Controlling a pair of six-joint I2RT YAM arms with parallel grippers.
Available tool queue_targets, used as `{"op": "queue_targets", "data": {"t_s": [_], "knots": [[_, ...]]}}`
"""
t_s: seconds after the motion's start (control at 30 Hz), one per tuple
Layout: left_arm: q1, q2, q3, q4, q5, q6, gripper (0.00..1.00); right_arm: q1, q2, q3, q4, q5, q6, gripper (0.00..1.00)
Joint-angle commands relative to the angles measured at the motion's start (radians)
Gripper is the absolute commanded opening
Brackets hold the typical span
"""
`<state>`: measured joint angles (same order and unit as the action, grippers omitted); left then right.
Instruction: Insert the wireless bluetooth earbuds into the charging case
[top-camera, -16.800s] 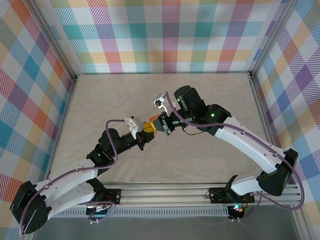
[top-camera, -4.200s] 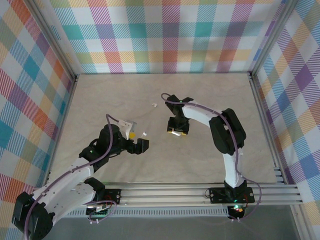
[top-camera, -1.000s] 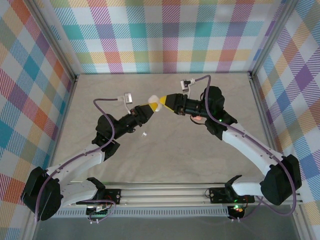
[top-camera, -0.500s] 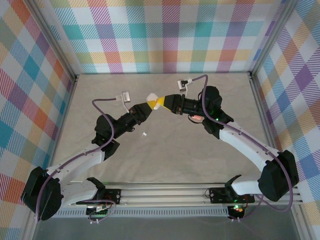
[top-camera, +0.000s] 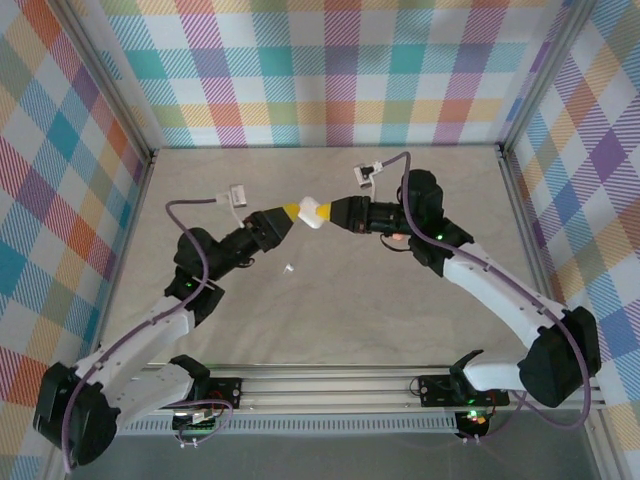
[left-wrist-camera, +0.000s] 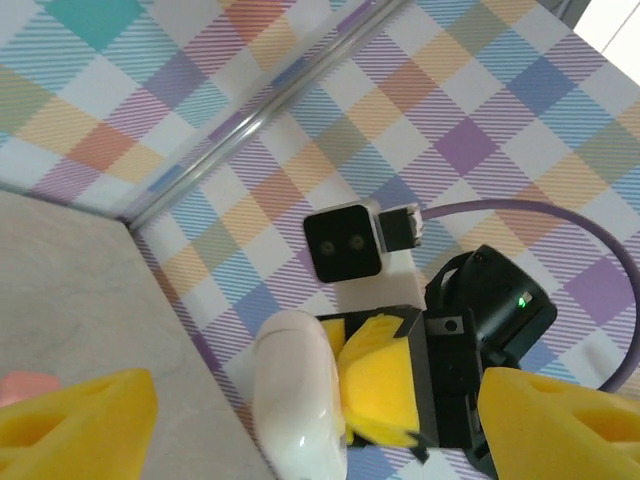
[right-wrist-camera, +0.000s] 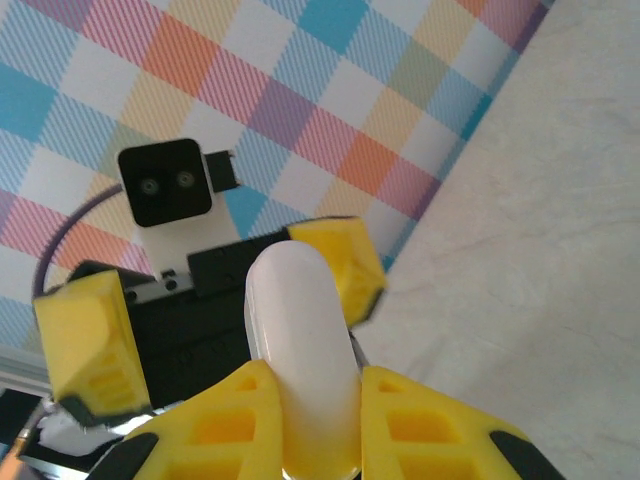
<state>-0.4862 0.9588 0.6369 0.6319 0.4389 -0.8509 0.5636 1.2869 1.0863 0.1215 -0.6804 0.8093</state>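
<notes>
Beige marbled tabletop (top-camera: 420, 320) carries one tiny white earbud (top-camera: 288, 267), loose just below and left of frame centre; it is likely light, rigid and slippery, so pinch it across its body. Above it, the right gripper (top-camera: 326, 212) is clamped on the glossy white pebble-shaped charging case (top-camera: 310, 211), while the left gripper (top-camera: 292, 211) faces it with jaws apart.

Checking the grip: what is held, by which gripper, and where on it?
The right gripper pinches the white charging case by one end; the left gripper is open, holding nothing.
</notes>
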Motion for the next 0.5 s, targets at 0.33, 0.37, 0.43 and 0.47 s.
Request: {"op": "queue_targets", "data": {"t_s": [0.33, 0.37, 0.43, 0.47], "knots": [[0.081, -0.017, 0.304, -0.759, 0.441, 0.712, 0.78, -0.050, 0.051, 0.389, -0.772, -0.123, -0.824, 0.08], [0.081, -0.015, 0.293, -0.713, 0.469, 0.720, 0.77, -0.050, 0.048, 0.387, -0.777, -0.102, -0.842, 0.08], [0.081, -0.015, 0.268, -0.626, 0.507, 0.721, 0.77, -0.050, 0.042, 0.378, -0.778, -0.067, -0.880, 0.08], [0.081, -0.011, 0.263, -0.602, 0.509, 0.719, 0.77, -0.050, 0.039, 0.377, -0.781, -0.060, -0.899, 0.08]]}}
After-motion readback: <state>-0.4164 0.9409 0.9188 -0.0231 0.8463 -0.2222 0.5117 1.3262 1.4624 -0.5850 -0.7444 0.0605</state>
